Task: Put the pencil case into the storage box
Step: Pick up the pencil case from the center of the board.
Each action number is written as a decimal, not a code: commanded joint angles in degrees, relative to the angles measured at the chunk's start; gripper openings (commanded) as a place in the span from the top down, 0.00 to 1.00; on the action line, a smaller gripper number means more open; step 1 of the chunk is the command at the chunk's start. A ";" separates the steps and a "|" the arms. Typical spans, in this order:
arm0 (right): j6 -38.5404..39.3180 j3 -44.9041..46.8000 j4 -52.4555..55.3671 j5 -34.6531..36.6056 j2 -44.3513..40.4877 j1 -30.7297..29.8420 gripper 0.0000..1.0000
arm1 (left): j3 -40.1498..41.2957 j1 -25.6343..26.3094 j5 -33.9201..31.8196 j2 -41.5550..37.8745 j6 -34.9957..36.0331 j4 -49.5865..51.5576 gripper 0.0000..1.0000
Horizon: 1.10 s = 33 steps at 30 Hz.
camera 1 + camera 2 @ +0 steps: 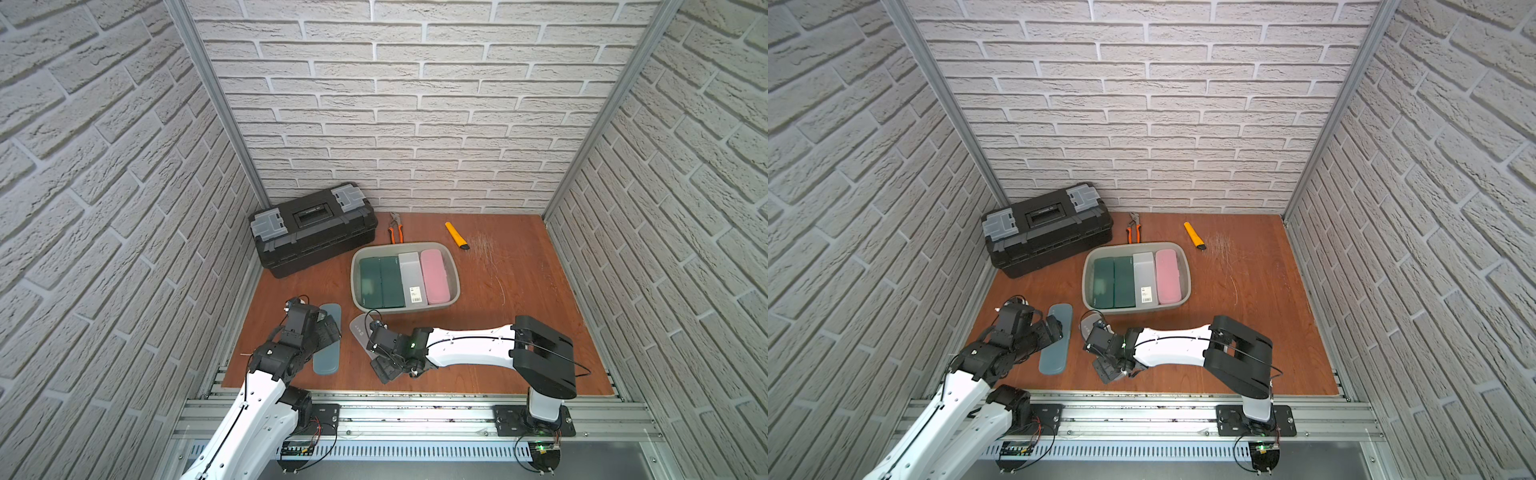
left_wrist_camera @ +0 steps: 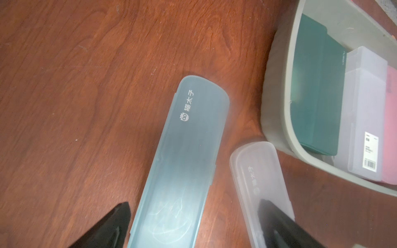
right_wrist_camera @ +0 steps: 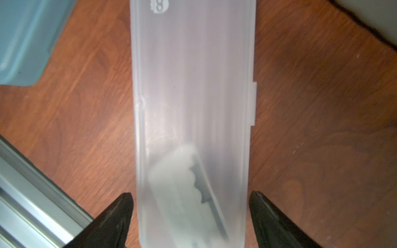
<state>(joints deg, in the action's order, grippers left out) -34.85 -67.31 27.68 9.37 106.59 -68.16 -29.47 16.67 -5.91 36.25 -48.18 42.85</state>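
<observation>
Two pencil cases lie on the worktop outside the storage box (image 1: 405, 310) in both top views. A blue pencil case (image 1: 325, 362) sits toward the left edge, and a frosted pencil case (image 1: 358, 329) sits just in front of the box, which already holds four cases side by side.

In the left wrist view my left gripper (image 2: 193, 203) is spread wide across the blue one, gripping nothing. One of its fingers (image 2: 279, 225) overlaps the frosted case.

In the right wrist view my right gripper (image 3: 190, 199) straddles the frosted case near its front end. It is released, with a thin gap at each finger.

If I close this far from the middle, I judge the slick shell could swing down and catch the box rim. With the floor of the box full, it may slide off the others. My two arms are close enough to knock each other.
</observation>
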 commanded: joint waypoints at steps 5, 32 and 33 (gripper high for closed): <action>-2.22 -0.98 1.94 2.86 1.89 -1.36 0.15 | -0.20 -0.41 0.89 -1.14 -0.16 1.14 0.02; 4.01 4.73 4.40 2.86 -11.14 -4.10 0.50 | -8.48 -0.20 -0.40 -9.00 -0.82 9.24 0.01; 4.66 4.74 4.48 2.08 -11.55 -4.09 0.50 | -9.03 -0.14 -0.56 -9.09 -0.71 9.57 0.02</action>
<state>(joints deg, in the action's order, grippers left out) -32.47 -63.18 32.08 12.49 98.35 -71.77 -35.92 16.62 -5.32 27.81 -49.10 51.44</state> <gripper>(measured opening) 0.798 0.985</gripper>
